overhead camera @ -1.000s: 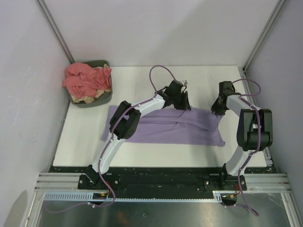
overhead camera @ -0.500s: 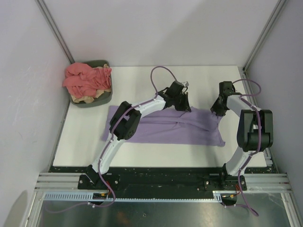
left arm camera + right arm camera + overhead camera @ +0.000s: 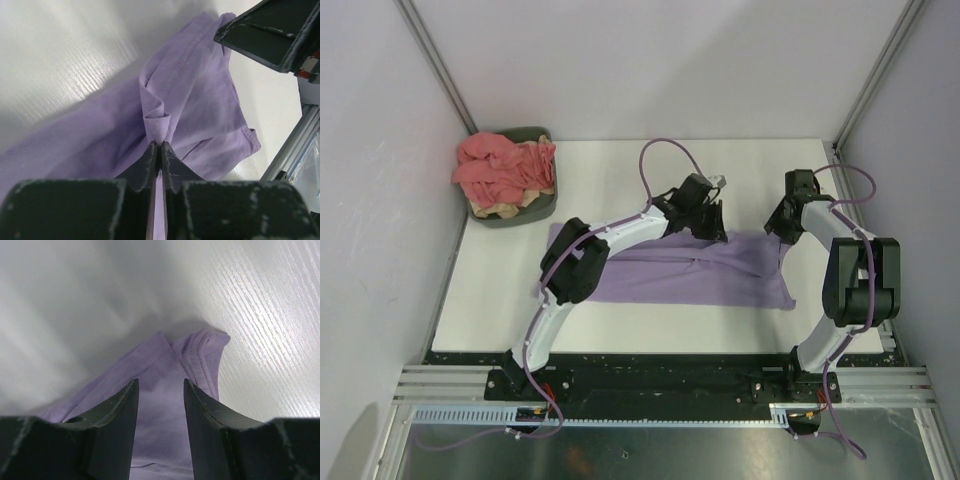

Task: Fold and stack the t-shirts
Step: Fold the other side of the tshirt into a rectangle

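Note:
A lavender t-shirt lies spread across the white table, partly folded. My left gripper sits at its far edge, shut on a pinched fold of the lavender t-shirt. My right gripper is open over the shirt's far right corner; its jaws stand apart above the cloth and hold nothing. Salmon-pink shirts and a tan one lie bunched in the dark bin at the far left.
The bin stands in the table's far left corner beside the left wall. Metal frame posts rise at the far corners. The right arm's link shows at the upper right of the left wrist view. A metal rail runs along the table's near edge.
My left gripper has closed on the shirt's far edge and risen slightly, pinching the cloth. The right gripper has barely moved.

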Controlling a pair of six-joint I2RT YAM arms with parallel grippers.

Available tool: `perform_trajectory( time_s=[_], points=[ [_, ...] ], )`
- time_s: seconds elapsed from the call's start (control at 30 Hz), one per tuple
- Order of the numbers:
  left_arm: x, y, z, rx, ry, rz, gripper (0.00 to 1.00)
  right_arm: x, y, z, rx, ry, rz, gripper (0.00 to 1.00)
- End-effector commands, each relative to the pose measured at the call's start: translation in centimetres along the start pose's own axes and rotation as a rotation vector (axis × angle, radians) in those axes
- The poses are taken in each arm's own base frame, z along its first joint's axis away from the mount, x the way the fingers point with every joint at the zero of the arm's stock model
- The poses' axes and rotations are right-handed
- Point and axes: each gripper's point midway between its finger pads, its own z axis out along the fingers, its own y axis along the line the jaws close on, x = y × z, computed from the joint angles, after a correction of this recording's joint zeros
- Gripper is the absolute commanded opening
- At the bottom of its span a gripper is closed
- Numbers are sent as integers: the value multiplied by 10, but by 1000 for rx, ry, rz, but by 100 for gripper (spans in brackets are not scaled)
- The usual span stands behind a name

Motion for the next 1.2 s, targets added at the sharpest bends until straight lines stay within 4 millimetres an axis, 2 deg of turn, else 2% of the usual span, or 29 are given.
perform_trajectory(
  time_s=[0.0,0.2,0.43,0.53,0.73,0.93,1.17],
  points=[
    [-25,-28,-25,57,-78,89,11,-19,10,-16,-29,-61,-3,46],
    [-20,-34,-29,85,-65,103,9,-21,7,-23,-26,-68,-11,46],
    [11,-33,-48,95,-29,89,7,-23,6,-37,-31,-80,-13,46],
    [33,-29,-52,92,4,75,7,-16,15,-45,-44,-84,-40,47],
    [66,-20,-54,71,47,51,7,0,15,-55,-54,-73,-64,47],
    [84,-10,-53,46,79,30,8,16,11,-53,-58,-56,-85,47],
    [94,-4,-51,24,94,18,9,20,29,-59,-112,-81,-134,58]
  ],
)
